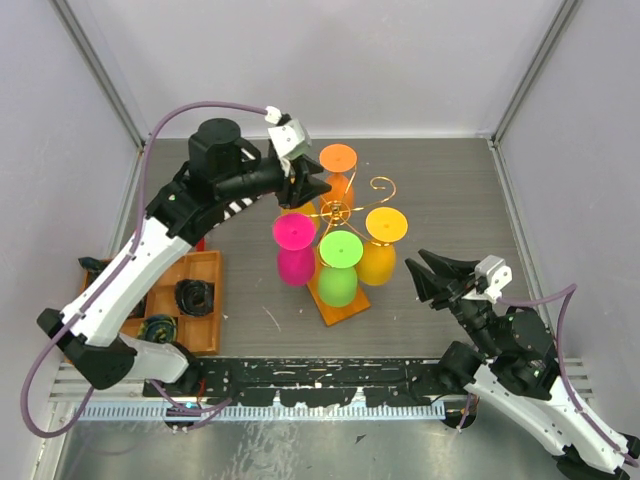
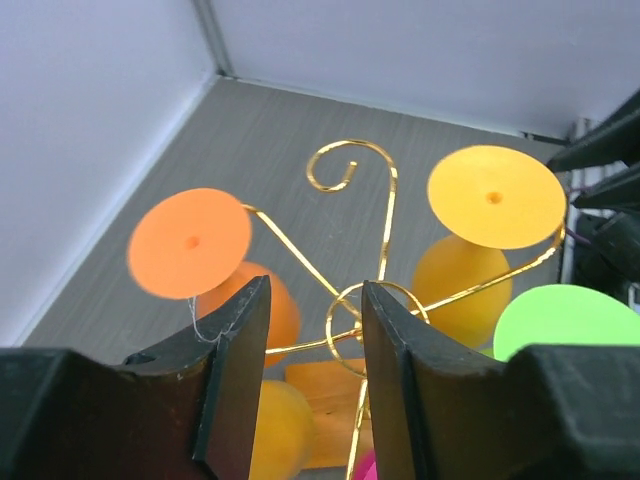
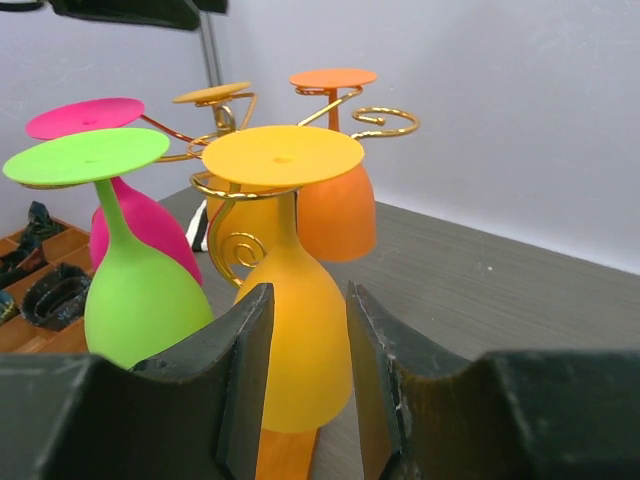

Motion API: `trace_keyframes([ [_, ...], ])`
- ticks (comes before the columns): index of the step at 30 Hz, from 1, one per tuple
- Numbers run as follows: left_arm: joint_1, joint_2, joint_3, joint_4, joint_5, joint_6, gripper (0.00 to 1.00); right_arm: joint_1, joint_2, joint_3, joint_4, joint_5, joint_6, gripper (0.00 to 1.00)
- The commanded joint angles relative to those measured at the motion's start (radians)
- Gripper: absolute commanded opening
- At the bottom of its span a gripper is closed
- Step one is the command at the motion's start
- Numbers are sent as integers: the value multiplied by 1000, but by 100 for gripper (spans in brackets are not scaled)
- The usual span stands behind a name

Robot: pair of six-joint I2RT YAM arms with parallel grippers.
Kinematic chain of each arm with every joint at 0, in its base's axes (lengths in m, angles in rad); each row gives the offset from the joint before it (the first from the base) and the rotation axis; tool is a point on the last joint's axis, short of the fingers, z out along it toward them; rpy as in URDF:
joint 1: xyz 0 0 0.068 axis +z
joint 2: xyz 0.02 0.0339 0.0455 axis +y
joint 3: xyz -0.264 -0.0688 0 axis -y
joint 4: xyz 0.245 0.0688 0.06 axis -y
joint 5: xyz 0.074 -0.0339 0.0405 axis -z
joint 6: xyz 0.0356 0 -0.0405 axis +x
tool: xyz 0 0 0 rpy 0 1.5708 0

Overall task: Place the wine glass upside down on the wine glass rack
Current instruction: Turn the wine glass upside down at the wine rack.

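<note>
The wine glass rack, gold wire on a wooden base, stands mid-table with several glasses hanging upside down: orange, yellow, green and pink. Another yellow wine glass hangs on the rack's far-left arm, right under my left gripper, its bowl showing below the fingers. That gripper is open above the rack's hub and grips nothing. One curled arm is bare. My right gripper is open and empty, right of the rack, facing the near yellow glass.
A compartmented wooden tray holding dark items sits at the left, beside the left arm. White walls close in the back and both sides. A black perforated strip runs along the near edge between the arm bases.
</note>
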Motion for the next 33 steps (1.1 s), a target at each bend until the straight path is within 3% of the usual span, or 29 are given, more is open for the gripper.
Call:
trace_keyframes([
  [1, 4, -88, 5, 55, -214, -63, 49, 2, 4, 42, 4, 74, 29, 41],
  [7, 4, -233, -83, 44, -509, -131, 56, 3, -2, 37, -8, 99, 44, 41],
  [11, 8, -304, -119, -50, -778, -201, 63, 2, 4, 33, -18, 114, 58, 41],
  [23, 64, -392, -354, -245, -1263, -380, 65, 2, 110, 75, -95, 244, 169, 41],
  [26, 105, -374, -423, -257, -1283, -435, 67, 2, 145, 90, -125, 287, 203, 41],
  [33, 294, -269, -509, -220, -1113, -512, 73, 2, 234, 152, -239, 369, 289, 44],
])
